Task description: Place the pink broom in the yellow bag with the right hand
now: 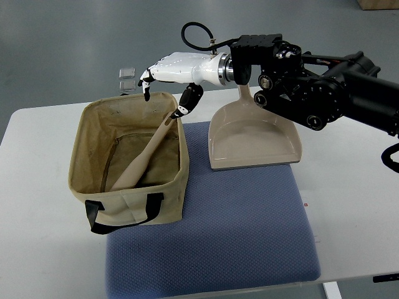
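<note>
The yellow fabric bag (134, 200) with black handles stands open on the left of the blue mat. The pink broom (142, 163) lies inside it, brush end down at the bottom and handle leaning up against the right rim. My right hand (163, 94), white with black fingertips, hovers over the bag's far right corner. Its fingers (147, 82) are spread, and the thumb tip sits just beside the handle's top end. Nothing is gripped. The left arm does not show.
A matching pale dustpan (252, 134) lies on the blue mat (237, 237) right of the bag, under my forearm. Two small clear boxes (128, 76) sit beyond the white table's (37, 249) far edge.
</note>
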Robot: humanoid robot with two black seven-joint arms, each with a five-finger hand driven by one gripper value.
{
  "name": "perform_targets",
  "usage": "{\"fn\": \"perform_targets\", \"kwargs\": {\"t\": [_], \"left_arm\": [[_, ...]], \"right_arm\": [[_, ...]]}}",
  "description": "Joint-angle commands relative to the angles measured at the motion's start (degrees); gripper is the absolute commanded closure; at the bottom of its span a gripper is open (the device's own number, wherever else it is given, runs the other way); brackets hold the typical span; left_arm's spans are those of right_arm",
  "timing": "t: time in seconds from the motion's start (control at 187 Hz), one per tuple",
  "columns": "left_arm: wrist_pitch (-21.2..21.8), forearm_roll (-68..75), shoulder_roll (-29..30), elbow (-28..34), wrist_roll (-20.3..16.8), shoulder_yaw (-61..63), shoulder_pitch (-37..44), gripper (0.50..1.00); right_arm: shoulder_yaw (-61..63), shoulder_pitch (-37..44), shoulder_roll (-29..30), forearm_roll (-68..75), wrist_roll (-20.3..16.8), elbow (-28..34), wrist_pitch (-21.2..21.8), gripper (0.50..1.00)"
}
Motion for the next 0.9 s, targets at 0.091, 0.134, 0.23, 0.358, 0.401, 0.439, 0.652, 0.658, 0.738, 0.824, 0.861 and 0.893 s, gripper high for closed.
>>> {"fn": "perform_targets", "kwargs": {"t": [0.091, 0.134, 0.23, 0.358, 0.401, 0.439, 0.652, 0.658, 0.738, 0.824, 0.861, 0.893], "left_arm": [[0.0, 0.0, 0.0, -0.1, 0.0, 0.0, 0.0, 0.500], [0.0, 0.0, 0.0, 0.0, 0.0, 0.0, 0.0, 0.500], [0.0, 0.0, 0.0, -0.1, 0.0, 0.0, 0.0, 0.500], [0.0, 0.0, 0.0, 0.0, 0.0, 0.0, 0.0, 0.500], [0.0, 0.0, 0.0, 0.0, 0.0, 0.0, 0.0, 0.500], [0.0, 0.0, 0.0, 0.0, 0.0, 0.0, 0.0, 0.500], [0.0, 0.0, 0.0, 0.0, 0.0, 0.0, 0.0, 0.500], [0.0, 0.0, 0.0, 0.0, 0.0, 0.0, 0.0, 0.500], [0.0, 0.0, 0.0, 0.0, 0.0, 0.0, 0.0, 0.500], [0.0, 0.0, 0.0, 0.0, 0.0, 0.0, 0.0, 0.500], [0.0, 0.0, 0.0, 0.0, 0.0, 0.0, 0.0, 0.500], [0.0, 0.0, 0.0, 0.0, 0.0, 0.0, 0.0, 0.500]], "right_arm": [[10.8, -4.9, -2.5, 5.6, 0.2, -0.2, 0.0, 0.609], [13.8, -6.9, -3.6, 7.8, 0.3, -0.2, 0.0, 0.607], [21.1, -12.3, -5.3, 12.8, 0.6, -0.3, -0.1, 0.607], [31.8, -19.7, -6.2, 20.1, 0.9, -0.5, -0.1, 0.607], [35.6, -22.1, -6.2, 22.8, 0.9, -0.5, -0.2, 0.607], [38.1, -23.8, -6.1, 25.0, 0.8, -0.5, -0.2, 0.607], [49.1, -33.4, -5.4, 38.3, 1.0, -0.7, -1.9, 0.585], [49.1, -33.4, -5.4, 38.3, 1.0, -0.7, -1.9, 0.585], [50.4, -35.8, -5.1, 43.7, 1.1, -0.7, -2.8, 0.583], [50.5, -37.5, -5.0, 49.2, 1.2, -1.7, -4.0, 0.576], [50.5, -37.9, -4.9, 51.3, 1.2, -2.3, -4.0, 0.576], [50.5, -38.2, -5.0, 53.4, 1.2, -3.2, -3.8, 0.574]]}}
